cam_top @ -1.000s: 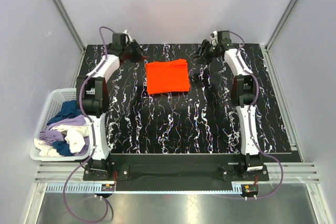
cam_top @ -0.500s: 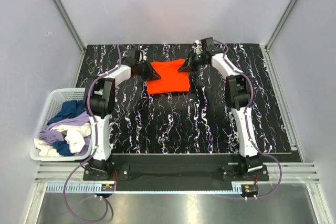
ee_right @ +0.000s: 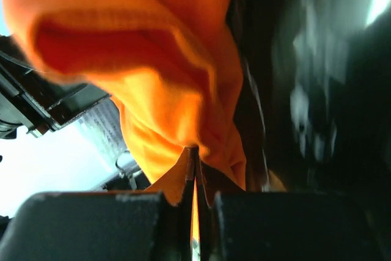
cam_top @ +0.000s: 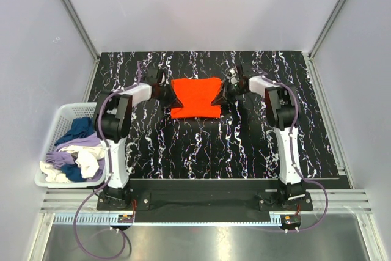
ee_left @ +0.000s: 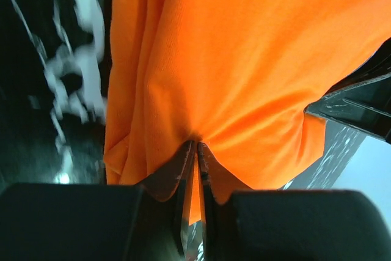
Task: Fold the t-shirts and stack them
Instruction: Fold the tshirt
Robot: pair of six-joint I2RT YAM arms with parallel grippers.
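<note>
Softly creased orange t-shirt [cam_top: 195, 99], perhaps folded, side edges inside left gripper [ee_left: 197, 146] and right gripper [ee_right: 194, 152], both tight on cloth.

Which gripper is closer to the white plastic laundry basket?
Left. The left gripper pinches the bright orange cloth t-shirt's edge on the white plastic basket's side; the right gripper pinches its opposite edge.
</note>
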